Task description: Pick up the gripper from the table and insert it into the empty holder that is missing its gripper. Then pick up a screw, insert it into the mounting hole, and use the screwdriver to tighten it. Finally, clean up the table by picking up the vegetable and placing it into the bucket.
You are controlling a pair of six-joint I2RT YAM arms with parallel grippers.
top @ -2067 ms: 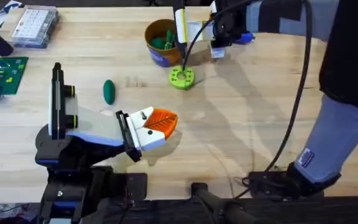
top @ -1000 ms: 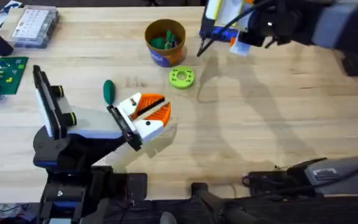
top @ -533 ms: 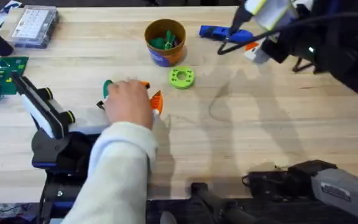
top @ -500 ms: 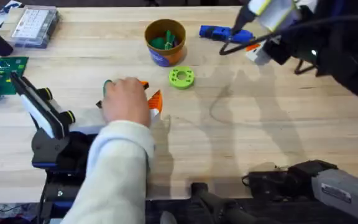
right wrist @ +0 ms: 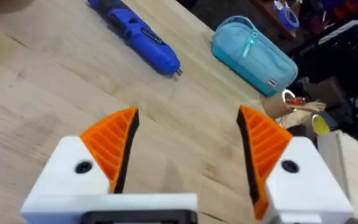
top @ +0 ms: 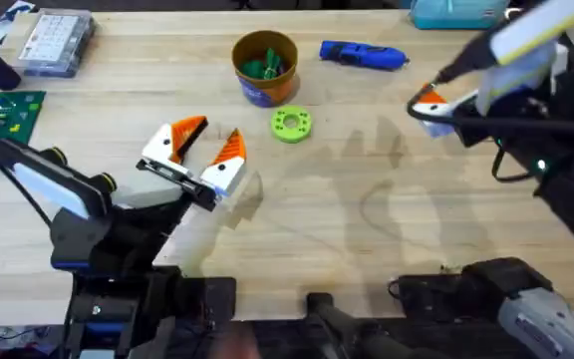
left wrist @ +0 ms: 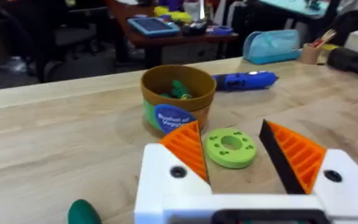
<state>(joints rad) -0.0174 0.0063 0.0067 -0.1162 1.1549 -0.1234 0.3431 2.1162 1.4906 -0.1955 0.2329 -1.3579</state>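
My left gripper [top: 212,135] hovers open over the table's left middle with nothing between its orange pads. In the left wrist view the left gripper [left wrist: 232,149] faces the bucket [left wrist: 178,99], with the dark green vegetable [left wrist: 82,212] on the wood beside one finger. The bucket [top: 264,68] stands at the back centre with green pieces inside. To its right the blue screwdriver [top: 364,55] lies flat on the table. My right gripper [top: 432,108] is open and raised to the right of the screwdriver [right wrist: 135,37]; the right gripper [right wrist: 188,149] is empty. Holder and screw are out of view.
A lime-green ring [top: 290,125] lies in front of the bucket. A clear compartment box [top: 56,40] and a green board [top: 3,115] sit at the far left. A light blue pouch [top: 456,12] rests at the back right edge.
A person's hand that was on the left gripper is gone. The left gripper now stands open and turned. The right arm has swung right, away from the screwdriver left lying on the table.
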